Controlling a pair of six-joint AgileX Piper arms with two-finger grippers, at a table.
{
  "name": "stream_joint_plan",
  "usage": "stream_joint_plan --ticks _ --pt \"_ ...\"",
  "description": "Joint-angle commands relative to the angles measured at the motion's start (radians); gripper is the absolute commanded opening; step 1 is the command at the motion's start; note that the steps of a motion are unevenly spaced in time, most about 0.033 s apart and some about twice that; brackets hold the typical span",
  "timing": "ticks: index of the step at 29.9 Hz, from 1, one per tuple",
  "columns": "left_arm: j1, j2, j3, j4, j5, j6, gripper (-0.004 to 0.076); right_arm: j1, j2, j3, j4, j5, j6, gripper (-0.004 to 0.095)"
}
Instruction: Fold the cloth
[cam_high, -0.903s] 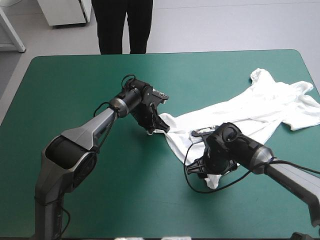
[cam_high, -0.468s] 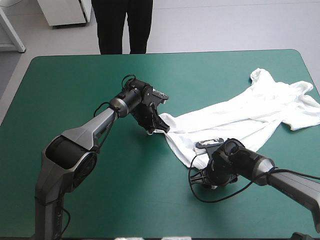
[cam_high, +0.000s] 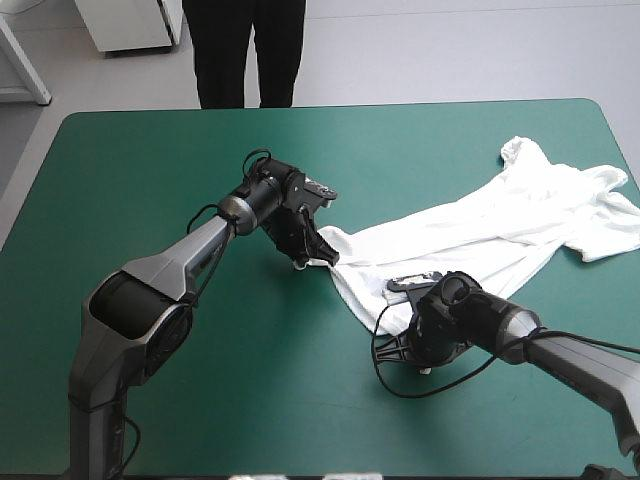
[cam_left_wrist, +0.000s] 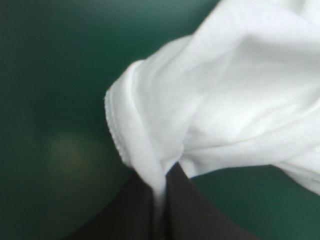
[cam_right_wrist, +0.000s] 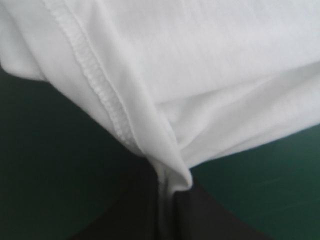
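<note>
Across the right half of the teal-green table cover (cam_high: 150, 160) the white short-sleeved T-shirt (cam_high: 500, 225) lies rumpled, its near hem corners clamped tight by the black-fingered left gripper (cam_high: 303, 262) and right gripper (cam_high: 425, 366).

Plain white all over the crumpled short-sleeved fabric T-shirt (cam_high: 500, 225), with a row of stitching in the same white along the hem. Uniform teal-green across the flat tabletop cover (cam_high: 150, 170). Black on the broad fin-shaped fingers of the left claw (cam_left_wrist: 161, 178) and the right claw (cam_right_wrist: 167, 186). Grey shells with black joints on the left arm (cam_high: 150, 290) and the right arm (cam_high: 585, 358).
</note>
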Motion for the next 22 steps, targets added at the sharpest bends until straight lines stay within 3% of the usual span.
stream_joint_plan --ticks 1,11,17,22 --pt "0.011 -0.1 -0.005 -0.004 0.058 -0.007 -0.001 0.001 -0.063 -0.049 -0.072 0.086 0.011 -0.0017" --pt "0.125 -0.466 -0.005 -0.022 0.067 -0.017 -0.001 0.001 -0.294 -0.418 -0.265 0.366 -0.007 -0.0017" --pt "0.182 -0.667 -0.058 -0.126 0.041 -0.017 -0.001 0.001 -0.319 -0.667 -0.309 0.365 -0.043 -0.0017" --pt "0.19 -0.751 -0.228 -0.137 0.045 -0.031 -0.001 0.001 -0.319 -0.901 -0.323 0.365 -0.092 -0.0017"
